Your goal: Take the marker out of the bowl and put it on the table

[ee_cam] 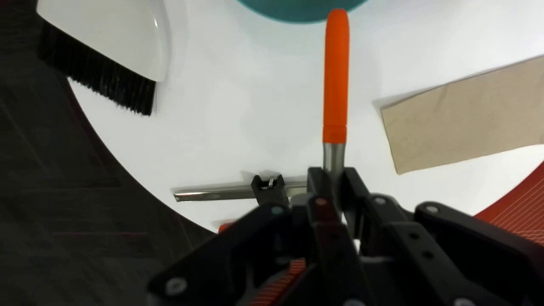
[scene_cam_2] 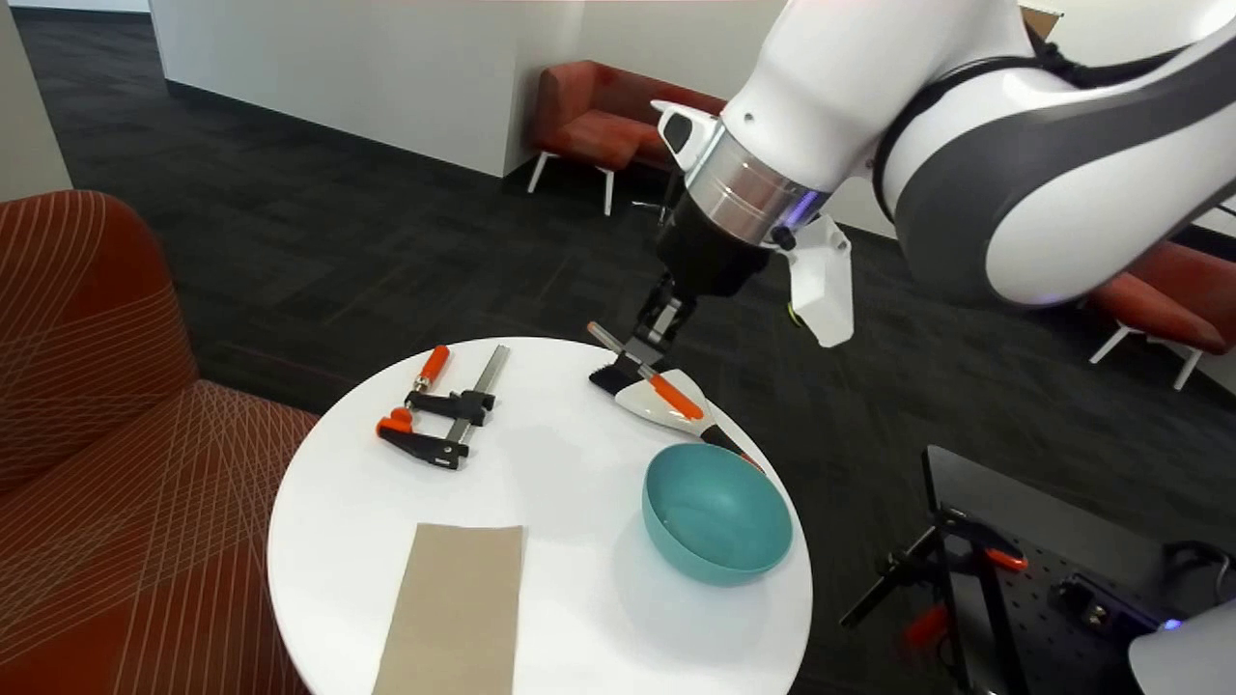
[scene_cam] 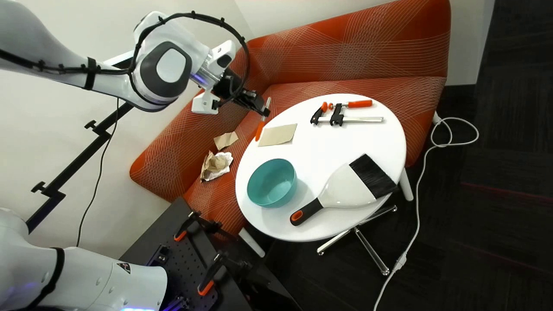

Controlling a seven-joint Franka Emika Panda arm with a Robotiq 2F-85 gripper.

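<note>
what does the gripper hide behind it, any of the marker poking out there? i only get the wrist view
Observer: Yes, in both exterior views the marker pokes out behind the gripper, showing its greyish end.
Operator: ok and where does the rest of the brush go, my top edge cuts it off
Observer: Its dark handle lies on the table beside the bowl, as both exterior views show.

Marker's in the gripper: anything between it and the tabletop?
Nothing visible blocks the marker from the white middle of the table. In the wrist view, the clamp shows beyond the gripper, so advancing straight ahead may meet it.
</note>
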